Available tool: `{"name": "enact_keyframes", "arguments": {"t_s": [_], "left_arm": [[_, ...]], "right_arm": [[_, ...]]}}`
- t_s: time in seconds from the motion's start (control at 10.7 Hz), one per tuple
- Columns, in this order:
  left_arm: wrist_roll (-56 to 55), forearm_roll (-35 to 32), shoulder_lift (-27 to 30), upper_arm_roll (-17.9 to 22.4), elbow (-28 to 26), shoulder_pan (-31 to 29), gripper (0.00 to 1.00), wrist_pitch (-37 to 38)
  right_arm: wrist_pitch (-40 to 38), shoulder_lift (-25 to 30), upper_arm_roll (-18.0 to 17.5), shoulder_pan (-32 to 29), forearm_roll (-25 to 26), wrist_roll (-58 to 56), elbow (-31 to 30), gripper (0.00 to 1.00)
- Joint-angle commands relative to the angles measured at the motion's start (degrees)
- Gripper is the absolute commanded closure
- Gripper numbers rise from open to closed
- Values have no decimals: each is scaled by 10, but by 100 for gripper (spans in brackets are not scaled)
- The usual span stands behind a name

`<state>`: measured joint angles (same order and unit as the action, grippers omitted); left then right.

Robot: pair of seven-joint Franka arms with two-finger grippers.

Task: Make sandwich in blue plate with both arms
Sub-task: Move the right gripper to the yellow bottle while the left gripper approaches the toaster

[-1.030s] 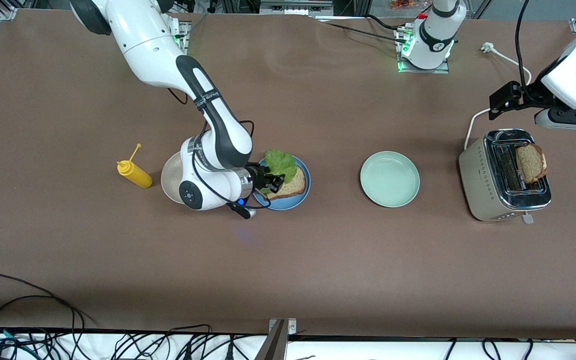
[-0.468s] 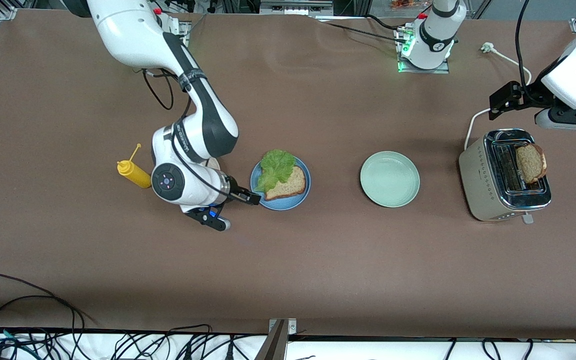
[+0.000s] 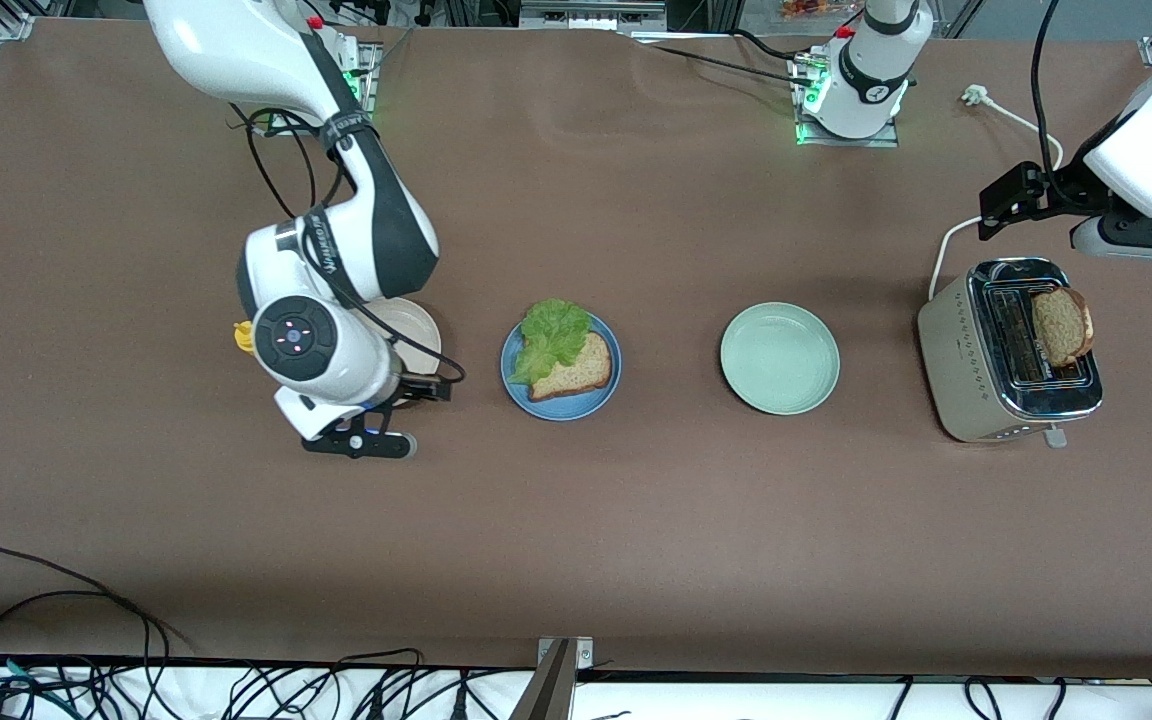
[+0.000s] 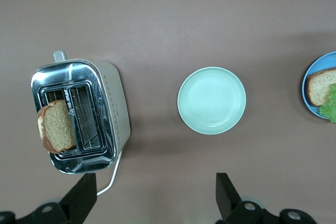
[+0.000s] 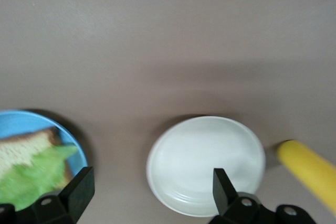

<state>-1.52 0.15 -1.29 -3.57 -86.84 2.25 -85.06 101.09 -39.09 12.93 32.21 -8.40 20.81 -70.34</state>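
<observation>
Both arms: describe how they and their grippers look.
Both arms are white jointed shells with black joint sections. The right arm has loose black cables looping alongside, grey lettering on its black forearm and a round black end cap with small coloured lights. The right gripper and left gripper have black, wedge-shaped fingers.

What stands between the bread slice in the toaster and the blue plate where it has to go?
Only the pale green plate lies on the table between the toaster, with its bread slice, and the blue plate. It is flat and empty, so a lifted slice would likely pass over it. Nothing tall stands in the way.
</observation>
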Motion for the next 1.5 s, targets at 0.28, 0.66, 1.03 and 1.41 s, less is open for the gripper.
{"name": "enact_keyframes", "arguments": {"t_s": [0.28, 0.66, 1.03, 1.41], "left_arm": [[13, -16, -7, 0, 28, -1, 0, 4], [14, 4, 0, 0, 20, -49, 0, 18], [47, 8, -2, 3, 10, -62, 0, 16], [112, 9, -7, 56, -57, -61, 0, -52]], "right_arm": [[-132, 128, 56, 2, 15, -181, -79, 0], [-97, 268, 17, -50, 29, -242, -264, 0], [12, 338, -83, -247, 34, -471, -394, 0], [71, 304, -84, -336, 23, -705, -410, 0]]}}
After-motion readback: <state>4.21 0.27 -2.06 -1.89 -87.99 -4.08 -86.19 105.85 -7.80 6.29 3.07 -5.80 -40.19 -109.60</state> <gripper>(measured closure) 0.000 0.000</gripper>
